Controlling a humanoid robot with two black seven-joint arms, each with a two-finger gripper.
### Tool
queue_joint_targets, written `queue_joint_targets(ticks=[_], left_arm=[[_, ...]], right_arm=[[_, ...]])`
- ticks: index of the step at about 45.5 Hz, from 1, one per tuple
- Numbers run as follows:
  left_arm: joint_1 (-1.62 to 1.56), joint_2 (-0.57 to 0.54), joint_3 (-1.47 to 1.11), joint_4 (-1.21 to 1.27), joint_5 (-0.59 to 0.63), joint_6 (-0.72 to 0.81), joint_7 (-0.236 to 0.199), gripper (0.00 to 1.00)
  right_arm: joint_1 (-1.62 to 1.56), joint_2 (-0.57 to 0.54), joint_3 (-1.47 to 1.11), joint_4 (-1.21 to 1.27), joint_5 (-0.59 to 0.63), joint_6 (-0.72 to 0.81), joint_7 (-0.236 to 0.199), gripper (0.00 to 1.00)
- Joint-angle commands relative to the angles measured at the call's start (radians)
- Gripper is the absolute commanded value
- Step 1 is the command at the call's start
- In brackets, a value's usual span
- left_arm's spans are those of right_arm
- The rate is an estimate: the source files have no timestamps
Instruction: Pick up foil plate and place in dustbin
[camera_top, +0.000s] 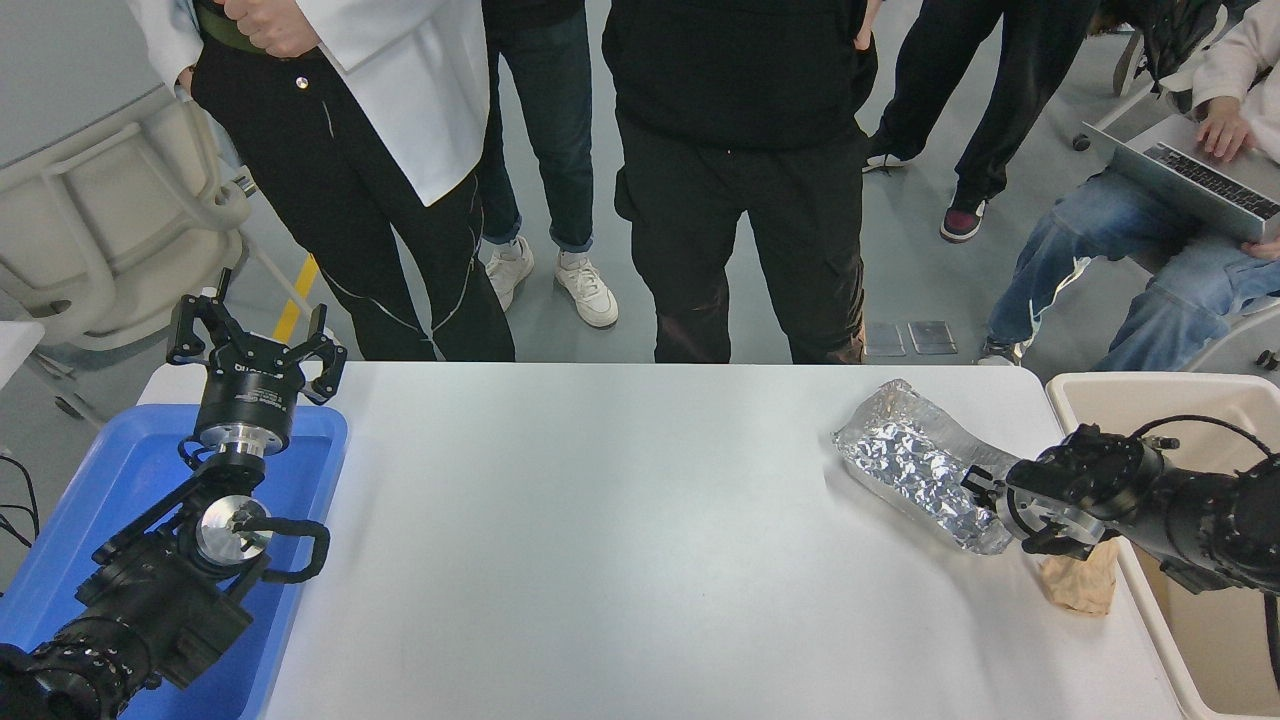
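Two arms show for you: your left hand (256, 345) is parked over the blue tray (120, 470), fingers spread apart. Across the white tabletop (620, 540), the foil plate (915, 465) lies near the far right corner. Your right hand (985, 490) meets its near end; its grip you cannot tell. A tan paper wad (1080, 585) sits beside the dustbin (1140, 392).

Both arms are black and chunky, with looping black cables; the left arm (150, 590) shows silver metal discs below its pronged claw (255, 345).
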Motion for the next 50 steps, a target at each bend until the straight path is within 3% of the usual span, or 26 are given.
queue_joint_targets(ticks=[1,10,19,25,38,43,50], left_arm=[[0.000,0.000,0.000,0.001,0.000,0.000,0.000,0.99],[0.000,0.000,0.000,-0.001,0.000,0.000,0.000,0.99],[0.000,0.000,0.000,-0.001,0.000,0.000,0.000,0.99],[0.000,0.000,0.000,-0.001,0.000,0.000,0.000,0.99],[0.000,0.000,0.000,0.001,0.000,0.000,0.000,0.99],[0.000,0.000,0.000,-0.001,0.000,0.000,0.000,0.99],[0.000,0.000,0.002,-0.001,0.000,0.000,0.000,0.99]], right_arm=[[-0.006,-0.018,0.045,0.001,0.020,-0.005,-0.001,0.00],[0.025,-0.051,0.047,0.045,0.017,0.004,-0.001,0.00],[0.221,-0.202,-0.002,0.332,-0.011,0.046,-0.003,0.00],[0.371,-0.273,-0.055,0.456,-0.043,0.173,-0.003,0.00],[0.707,-0.371,-0.120,0.584,-0.058,0.601,-0.001,0.00],[0.857,-0.397,-0.143,0.665,-0.122,0.688,-0.002,0.00],[1.062,-0.397,-0.208,0.783,-0.143,0.695,-0.001,0.00]])
